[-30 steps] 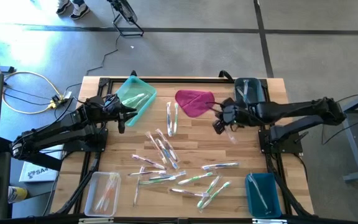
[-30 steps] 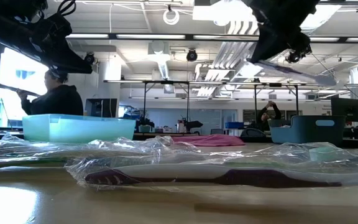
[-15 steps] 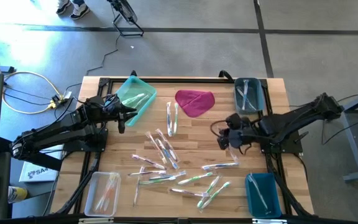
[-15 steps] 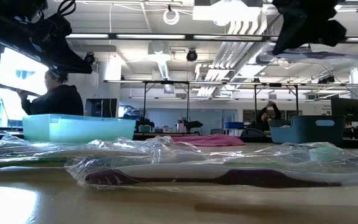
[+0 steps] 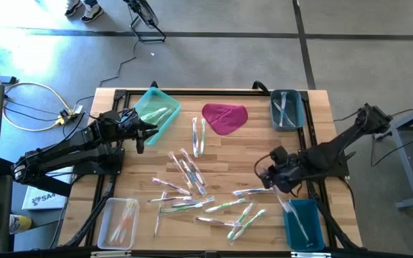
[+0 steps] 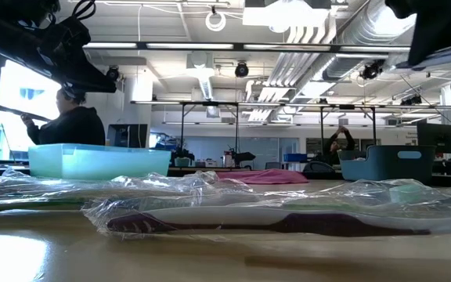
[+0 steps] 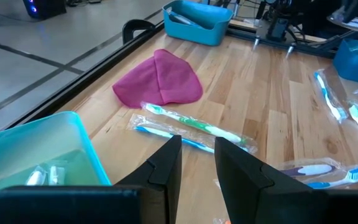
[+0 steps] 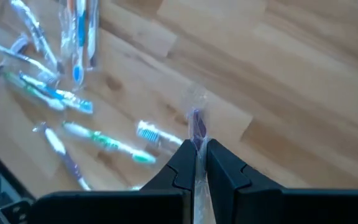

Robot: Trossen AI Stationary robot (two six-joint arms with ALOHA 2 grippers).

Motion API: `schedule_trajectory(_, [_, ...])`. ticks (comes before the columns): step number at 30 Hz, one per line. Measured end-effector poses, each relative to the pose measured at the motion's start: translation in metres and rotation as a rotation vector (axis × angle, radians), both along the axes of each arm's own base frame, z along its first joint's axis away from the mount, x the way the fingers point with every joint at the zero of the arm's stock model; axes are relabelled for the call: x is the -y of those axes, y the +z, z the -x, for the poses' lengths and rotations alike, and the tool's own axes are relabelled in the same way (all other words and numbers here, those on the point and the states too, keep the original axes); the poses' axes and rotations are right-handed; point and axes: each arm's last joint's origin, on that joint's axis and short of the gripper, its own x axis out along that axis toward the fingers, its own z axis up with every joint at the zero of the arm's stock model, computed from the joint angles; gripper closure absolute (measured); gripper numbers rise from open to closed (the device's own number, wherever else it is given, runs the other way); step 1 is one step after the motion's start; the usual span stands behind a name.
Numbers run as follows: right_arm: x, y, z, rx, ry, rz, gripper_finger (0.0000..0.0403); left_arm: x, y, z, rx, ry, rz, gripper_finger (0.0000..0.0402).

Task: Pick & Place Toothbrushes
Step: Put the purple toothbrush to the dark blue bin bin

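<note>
High view: left gripper (image 5: 140,136) is hovering beside the teal bin (image 5: 156,111), fingers slightly apart, holding nothing. Toothbrushes (image 5: 192,179) are lying scattered mid-table. Right gripper (image 5: 272,174) is gripping 1 wrapped toothbrush (image 8: 197,127) near the blue bin (image 5: 303,222).

Both arms are dark, nearly black, built of thick rounded segments joined by bulky joints. The left gripper (image 7: 196,163) ends in two flat, matte black fingers (image 7: 166,163) with squared, angular tips, and the right gripper (image 8: 196,163) carries the same black wedge-shaped fingers (image 8: 224,168).
</note>
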Motion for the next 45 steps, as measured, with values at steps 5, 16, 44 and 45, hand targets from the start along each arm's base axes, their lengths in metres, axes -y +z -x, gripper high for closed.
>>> schedule_trajectory(5, [-0.017,-0.004,0.008,0.005,0.024,0.020,0.0390,0.000,0.000,0.000,0.001,0.001,0.003,0.0309])
schedule_trajectory(16, [-0.050,-0.023,0.029,-0.102,0.076,0.067,0.0390,0.000,0.000,0.000,0.008,0.007,0.022,0.0309])
schedule_trajectory(44, [-0.117,-0.070,0.079,-0.113,0.163,0.196,0.0390,0.000,0.000,0.000,0.053,0.052,0.154,0.0309])
schedule_trajectory(45, [-0.118,-0.072,0.080,-0.111,0.160,0.198,0.0390,0.000,0.000,0.000,0.056,0.055,0.161,0.0309])
